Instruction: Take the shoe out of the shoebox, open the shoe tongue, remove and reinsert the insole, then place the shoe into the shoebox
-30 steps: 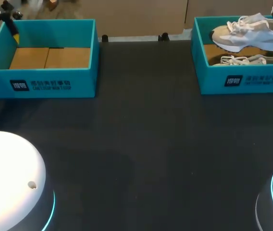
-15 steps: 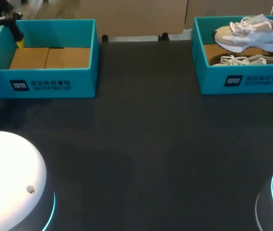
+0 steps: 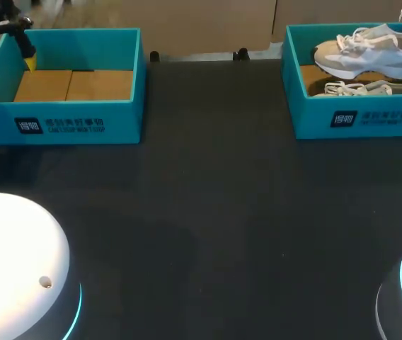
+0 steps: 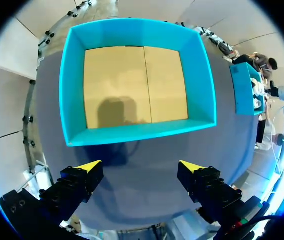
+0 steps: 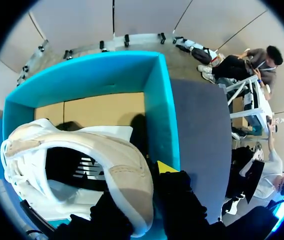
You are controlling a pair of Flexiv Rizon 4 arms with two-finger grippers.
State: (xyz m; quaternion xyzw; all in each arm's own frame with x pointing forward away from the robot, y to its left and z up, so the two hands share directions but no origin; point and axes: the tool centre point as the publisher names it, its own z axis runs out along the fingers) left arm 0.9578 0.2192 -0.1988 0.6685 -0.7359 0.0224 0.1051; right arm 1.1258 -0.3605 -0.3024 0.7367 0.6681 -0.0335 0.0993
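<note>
A white and beige shoe (image 3: 366,53) hangs just above the right teal shoebox (image 3: 360,120), toe toward the table's middle. My right gripper (image 5: 139,192) is shut on its heel collar, one yellow-tipped finger (image 5: 166,167) outside the heel and the other inside the shoe (image 5: 82,160). A second shoe (image 3: 371,88) lies on the box floor under it. My left gripper (image 3: 8,65) hovers open over the left end of the empty left shoebox (image 3: 63,120). In the left wrist view that gripper (image 4: 139,167) has nothing between its tips and the empty box (image 4: 139,131) lies ahead.
The dark table (image 3: 208,212) stretches bare between the two boxes. My arms' white bases (image 3: 17,269) stand at the near corners. Both boxes sit along the table's far edge.
The held shoe has shifted slightly right and levelled over its box. My left gripper has dropped a little and turned near the left box's end wall.
</note>
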